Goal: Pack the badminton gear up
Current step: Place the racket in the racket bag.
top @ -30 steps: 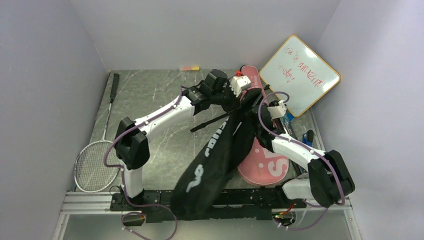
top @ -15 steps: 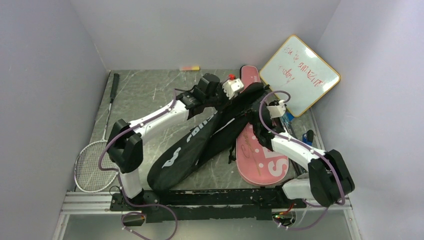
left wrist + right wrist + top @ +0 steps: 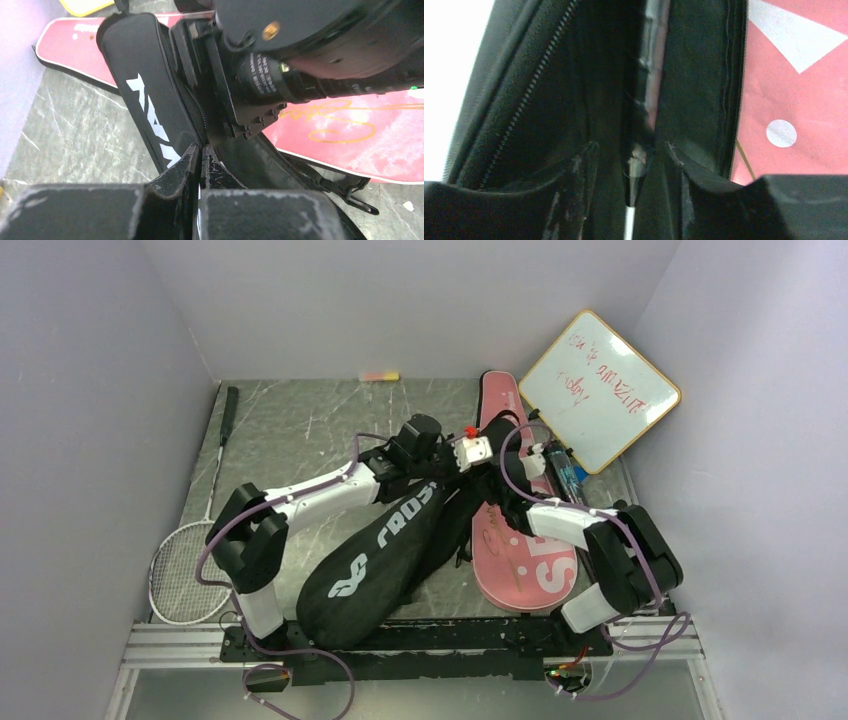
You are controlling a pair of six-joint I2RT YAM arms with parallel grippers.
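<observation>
The black "CROSSWAY" cover (image 3: 385,550) lies slanting on the table, its narrow end at my grippers. My left gripper (image 3: 476,452) is shut on that end's black edge (image 3: 150,100), seen between its fingertips (image 3: 192,155). My right gripper (image 3: 498,488) is right beside it, low over the cover. In the right wrist view its fingers (image 3: 586,160) stand apart, with a racket's dark wrapped handle (image 3: 651,75) and white shaft between them inside the unzipped cover. The pink "SPORT" cover (image 3: 525,550) lies underneath on the right. The white racket (image 3: 188,575) lies at the left. The dark tube (image 3: 566,476) lies by the whiteboard.
A wood-framed whiteboard (image 3: 600,390) leans at the back right. A small pink-yellow marker (image 3: 378,375) lies at the back wall. Grey walls close in the table on three sides. The arm rail (image 3: 420,635) runs along the near edge.
Both arms have come down and the black cover has dropped from hanging in the air to lying on the table, swinging left. The right arm has folded lower.
</observation>
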